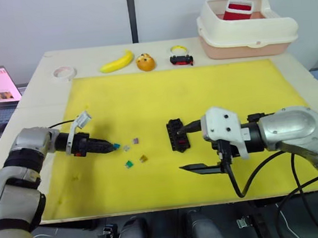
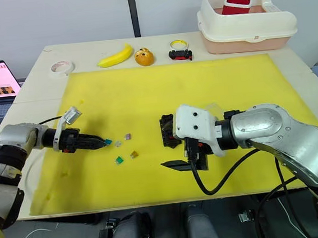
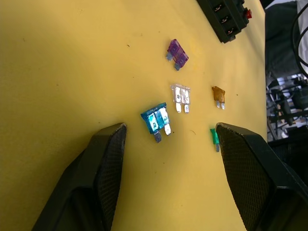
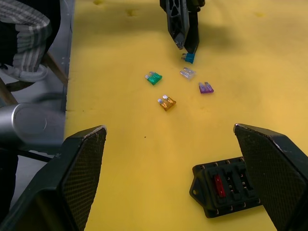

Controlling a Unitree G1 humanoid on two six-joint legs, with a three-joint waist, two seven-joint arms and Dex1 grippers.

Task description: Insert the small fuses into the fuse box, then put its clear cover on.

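Now, near to far:
Right gripper (image 1: 191, 148): open, black fingers spread, one above the black rectangular plastic fuse box (image 1: 178, 134) on the yellow mat (image 1: 212, 86).
Left gripper (image 3: 168, 139): open, around the teal flat plastic fuse (image 3: 156, 120).
Other fuses: green (image 1: 129, 164), amber (image 1: 143, 158), clear-grey (image 1: 126, 148), purple (image 1: 135, 140), just beside.
Far: cream lidded bin (image 1: 246, 29).

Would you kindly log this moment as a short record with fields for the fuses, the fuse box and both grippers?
loose fuses: teal, clear-grey, purple, amber, green, all lying on the yellow mat
seated fuse: one red, in the fuse box
left gripper: open, fingers either side of the teal fuse
right gripper: open, one finger by the fuse box
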